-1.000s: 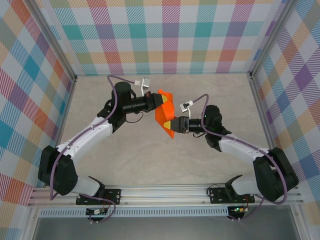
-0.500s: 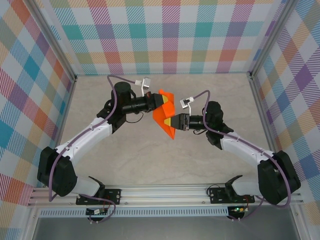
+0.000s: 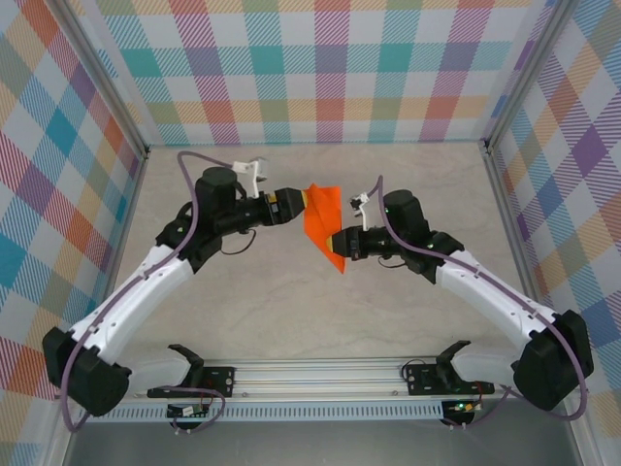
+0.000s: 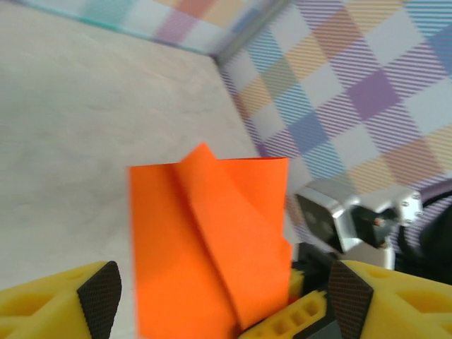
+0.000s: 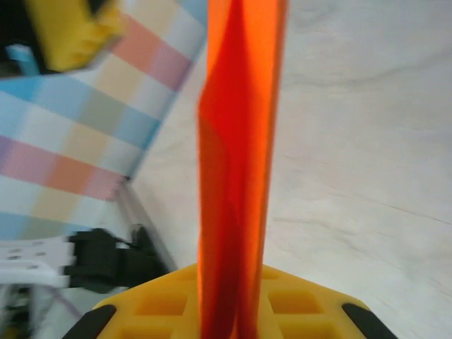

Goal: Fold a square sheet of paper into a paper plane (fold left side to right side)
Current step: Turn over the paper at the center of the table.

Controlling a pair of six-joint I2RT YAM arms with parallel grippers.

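Note:
The square sheet of paper [image 3: 325,221] is bright orange and folded, with a slanted flap across it. It hangs above the middle of the table. My right gripper [image 3: 342,244] is shut on its lower corner. In the right wrist view the paper [image 5: 236,162] stands edge-on, rising out of the shut right gripper [image 5: 233,326]. My left gripper [image 3: 299,199] is open at the paper's upper left edge. In the left wrist view the paper [image 4: 212,240] sits between the wide-apart fingers [image 4: 99,296] of the left gripper [image 4: 224,293] without touching them.
The beige table [image 3: 291,301] lies below, with checked walls [image 3: 330,68] at the back and sides. The two arms meet at the centre. The right arm's wrist camera [image 4: 339,219] is close behind the paper in the left wrist view.
My left gripper opened, let go of the paper and drew back a little to the left. My right gripper closed on the paper's lower part. The paper shifted slightly right.

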